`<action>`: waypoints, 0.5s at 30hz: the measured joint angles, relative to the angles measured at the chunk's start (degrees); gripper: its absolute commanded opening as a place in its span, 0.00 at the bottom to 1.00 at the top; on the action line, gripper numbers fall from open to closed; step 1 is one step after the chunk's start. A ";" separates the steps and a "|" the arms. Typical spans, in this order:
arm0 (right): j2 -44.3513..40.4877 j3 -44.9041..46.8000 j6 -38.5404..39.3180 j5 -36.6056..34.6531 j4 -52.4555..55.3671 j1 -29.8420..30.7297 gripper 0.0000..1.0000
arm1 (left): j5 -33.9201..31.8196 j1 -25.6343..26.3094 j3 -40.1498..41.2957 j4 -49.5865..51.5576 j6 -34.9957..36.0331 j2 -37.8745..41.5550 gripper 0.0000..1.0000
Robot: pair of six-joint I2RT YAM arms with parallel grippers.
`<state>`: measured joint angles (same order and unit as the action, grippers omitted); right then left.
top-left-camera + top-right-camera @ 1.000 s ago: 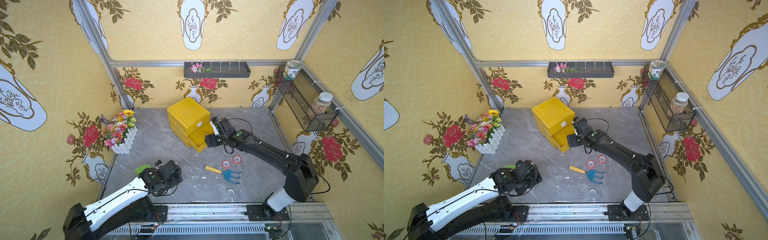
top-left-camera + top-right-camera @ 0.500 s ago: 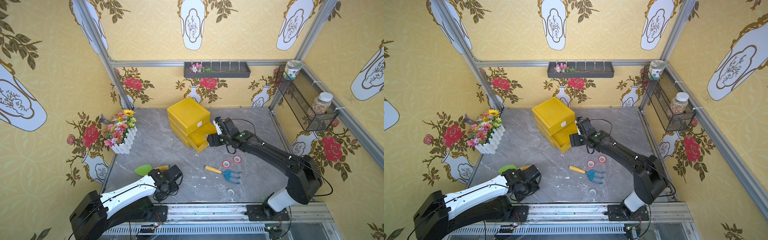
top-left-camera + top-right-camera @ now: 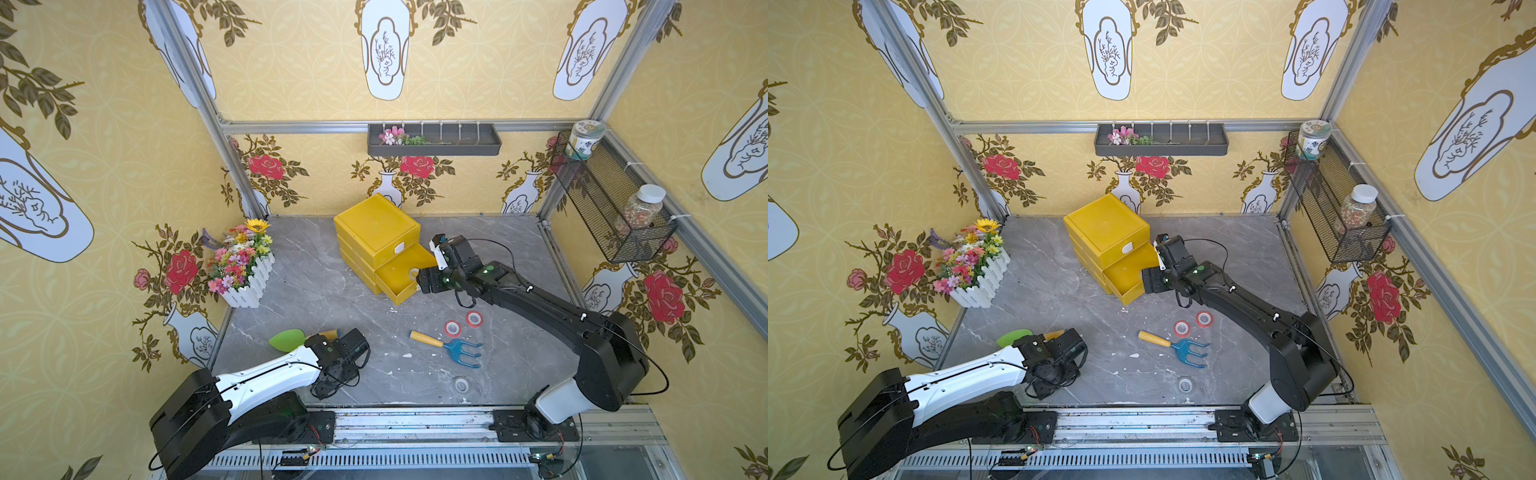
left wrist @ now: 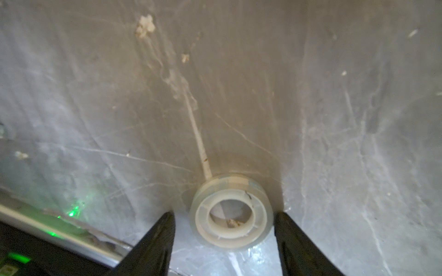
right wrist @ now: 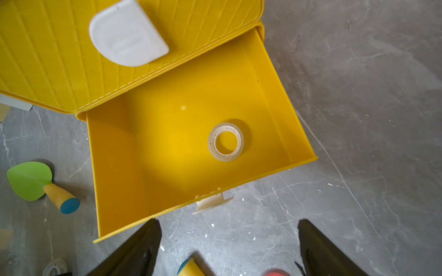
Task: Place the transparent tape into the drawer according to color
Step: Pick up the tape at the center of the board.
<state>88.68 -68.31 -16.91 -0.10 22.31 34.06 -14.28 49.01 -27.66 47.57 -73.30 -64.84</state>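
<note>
A grey marble-patterned table (image 3: 311,291) carries everything. Toward its back edge, near the middle, stands a yellow plastic three-drawer cabinet (image 3: 376,226), set at an angle. Its middle drawer (image 5: 167,143) is pulled out, and the top one is closed behind a white tab handle. A white picket planter of artificial flowers (image 3: 245,266) sits against the left edge. The right gripper (image 5: 229,223) hovers over the table just in front of the open drawer, jaws spread wide with nothing between them. The left gripper (image 4: 224,215) points down near the front edge on the left side, jaws partly spread. A green toy trowel with a yellow handle (image 3: 286,339) lies just behind the left gripper. A blue toy rake with a yellow handle (image 3: 457,351) lies right of centre. Two red-tinted tape rolls (image 3: 452,328) (image 3: 474,319) lie flat just beside each other behind the rake. A clear-grey tape roll (image 3: 461,385) lies alone near the front edge. Another clear roll with a pale core (image 5: 225,141) lies flat on the open drawer's floor. One more clear roll (image 4: 230,239) lies flat on the table between the left gripper's fingers (image 4: 153,243), with a visible gap on one side.
</note>
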 measured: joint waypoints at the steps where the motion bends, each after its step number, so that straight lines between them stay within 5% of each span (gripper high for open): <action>1: -0.02 0.07 -0.26 0.00 0.02 -0.04 0.92 | -0.22 0.00 0.11 -0.02 0.00 0.09 0.63; 15: -0.26 0.20 -0.81 0.00 0.00 -0.35 0.92 | -0.92 -0.07 -0.31 -0.87 0.90 0.22 0.50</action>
<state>88.42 -68.12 -17.72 -0.10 22.31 33.71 -15.20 48.95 -27.97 46.70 -72.40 -64.62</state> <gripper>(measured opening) 0.918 0.523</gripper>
